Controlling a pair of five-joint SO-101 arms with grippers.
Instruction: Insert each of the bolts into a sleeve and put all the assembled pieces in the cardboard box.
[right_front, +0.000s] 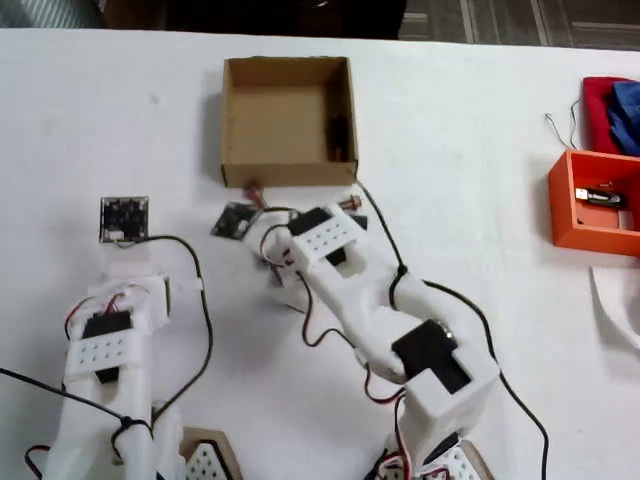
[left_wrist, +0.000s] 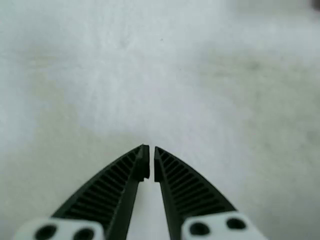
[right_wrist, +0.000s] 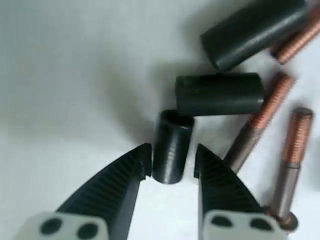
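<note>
White desk (right_front: 480, 120) held a sleeve (right_wrist: 172, 142) inside the parted right claw (right_wrist: 172, 161), bolts (right_wrist: 292, 160) beside it; the left claw (left_wrist: 151, 162) was closed, empty. High view showed the cardboard box (right_front: 287, 172) beyond.

Reading as a robotics lab or maker bench. White-covered table (right_front: 480, 120) is carrying a white plastic arm (right_front: 105, 350) and a second arm (right_front: 380, 310) side by side, with servo wires (right_front: 205, 330) looping exposed over the top. A circuit board (right_front: 124, 219) is showing uncased. An orange parts bin (right_front: 575, 225) is holding a small black stick (right_front: 600, 197). Copper-threaded bolts (right_wrist: 295, 150) and black sleeves (right_wrist: 219, 94) are lying loose, near a plain cardboard box (right_front: 285, 170).
</note>
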